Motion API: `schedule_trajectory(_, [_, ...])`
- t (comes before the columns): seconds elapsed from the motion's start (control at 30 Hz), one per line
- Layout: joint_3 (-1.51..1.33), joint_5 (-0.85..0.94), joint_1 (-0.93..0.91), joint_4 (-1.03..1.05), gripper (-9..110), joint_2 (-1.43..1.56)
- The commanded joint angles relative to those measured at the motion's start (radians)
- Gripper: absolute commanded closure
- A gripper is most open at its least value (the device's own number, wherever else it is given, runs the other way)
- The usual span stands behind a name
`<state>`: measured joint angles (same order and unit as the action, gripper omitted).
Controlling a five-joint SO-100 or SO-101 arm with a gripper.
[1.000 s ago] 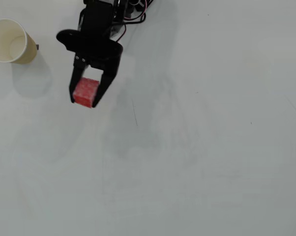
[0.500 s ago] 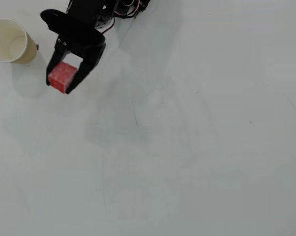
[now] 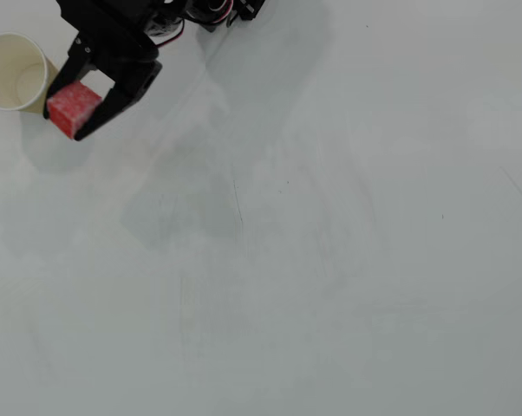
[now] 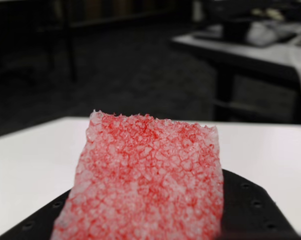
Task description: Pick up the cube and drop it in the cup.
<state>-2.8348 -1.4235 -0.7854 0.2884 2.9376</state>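
My gripper [image 3: 63, 124] pinches the cube [image 3: 73, 107] by opposite faces, just right of the cup [image 3: 3, 52] in the overhead view. It looks light and spongy (probably foam, going by the wrist view), so a gentle squeeze should do.

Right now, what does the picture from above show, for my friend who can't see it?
The black tool grips a small speckled red cube just beside a cream-white paper cup in the top left corner of the overhead view. The cube is next to the cup's rim, not over its opening. The rest of the plain white table shows only soft shadows.
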Motion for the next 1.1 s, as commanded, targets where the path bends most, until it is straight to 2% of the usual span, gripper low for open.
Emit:
schedule_trajectory(0.0, [0.046,0.002,-0.064,-0.006,91,0.031])
schedule_trajectory(0.27, [0.046,0.002,-0.193,-0.031,92,0.0])
schedule_trajectory(1.07, [0.003,-0.011,-0.362,0.028,93,-0.008])
